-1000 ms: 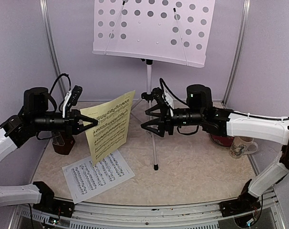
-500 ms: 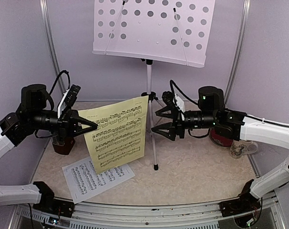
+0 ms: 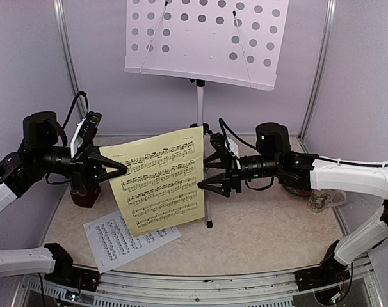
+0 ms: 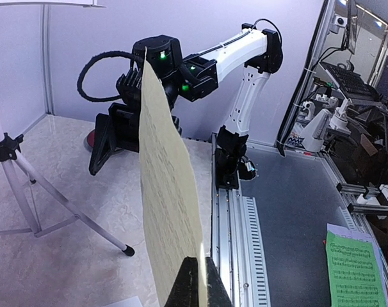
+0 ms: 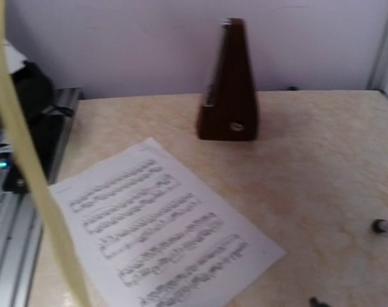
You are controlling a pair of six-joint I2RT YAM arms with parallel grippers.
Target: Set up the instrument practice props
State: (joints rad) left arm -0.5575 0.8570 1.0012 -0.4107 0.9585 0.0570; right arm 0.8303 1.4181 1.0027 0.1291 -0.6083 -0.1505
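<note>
The table (image 3: 271, 230) fills the lower half of the overhead view. The music stand (image 3: 200, 41) rises from its middle, with its perforated white desk at the top centre of the frame carrying no paper.

The yellow sheet (image 3: 159, 182) hangs upright in mid-air at centre frame. It is pinched at its left edge by the left gripper (image 3: 120, 168), whose jaws are pressed together on the paper; the left wrist view shows the dark fingertips (image 4: 195, 284) clamping the bottom of the page. A second ago this sheet showed narrow and angled. Now it faces the overhead camera broadside, and its right edge reaches across to the stand's pole.

The right gripper (image 3: 205, 174) had drawn off to the right half a second ago and is back at centre, just beside the sheet's right edge. Its jaws are spread and hold nothing. In its own wrist view the yellow paper is only a thin strip at the far left, so it is probably not yet between the fingers.

This looks like a handover or a two-handed lift being lined up, with the page still well below the desk.

The white sheet (image 3: 127, 236) lies flat at lower left. The metronome (image 5: 229, 86) stands upright behind it. Neither looks placed yet.
</note>
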